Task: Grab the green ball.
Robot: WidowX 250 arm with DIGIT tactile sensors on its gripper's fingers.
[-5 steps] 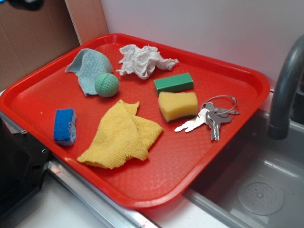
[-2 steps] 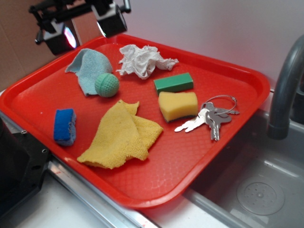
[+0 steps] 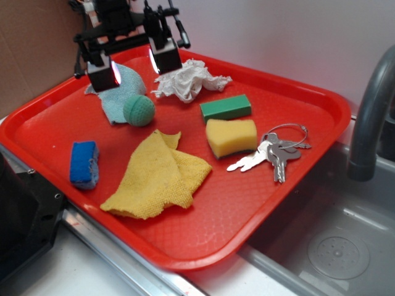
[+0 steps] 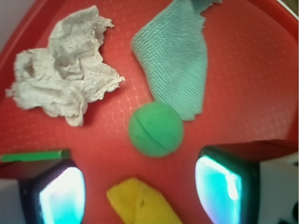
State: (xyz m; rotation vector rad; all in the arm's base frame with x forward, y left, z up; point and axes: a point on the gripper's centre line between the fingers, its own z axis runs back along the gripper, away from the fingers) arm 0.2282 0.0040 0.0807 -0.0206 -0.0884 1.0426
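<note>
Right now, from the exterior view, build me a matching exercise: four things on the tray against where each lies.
Things:
1. green ball
2. keys
3. blue sponge
4. white crumpled paper

Places:
A. near the tray's left edge
B. touching the light blue-green cloth
C. right of the yellow sponge
D. toward the tray's back, behind the green block

Pairs: 1-B, 2-C, 3-A, 4-D

A red tray held a green ball, blue-green cloth, crumpled paper, green block, yellow sponge, keys, yellow cloth and blue sponge.
</note>
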